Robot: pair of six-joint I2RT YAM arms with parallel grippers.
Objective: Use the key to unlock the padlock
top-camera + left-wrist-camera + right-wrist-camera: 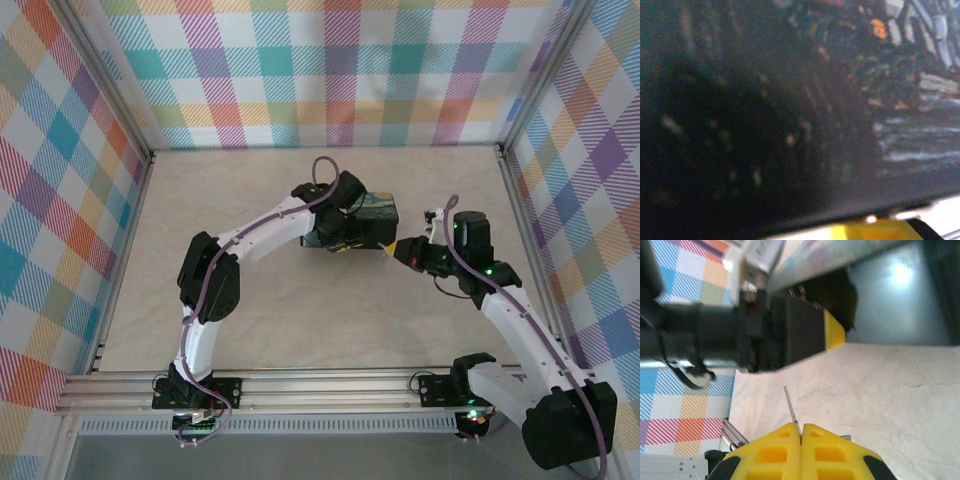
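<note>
My right gripper (801, 426) is shut on the key (791, 407), whose thin silvery blade sticks out from between the yellow fingertips above the table. In the top view the right gripper (398, 250) sits just right of the blue-and-yellow painted tin (375, 210). My left gripper (348, 238) is at the tin's near side and closed on it. The tin's painted face (840, 100) is blurred and very close in the left wrist view, with a yellow fingertip (875, 231) at the bottom edge. The padlock is hidden.
The tin's pale blue side (895, 295) and the left gripper's yellow-tipped finger (834, 332) hang just ahead of the key. Plaid walls (330, 70) and metal frame rails (300, 385) enclose the beige table (300, 320).
</note>
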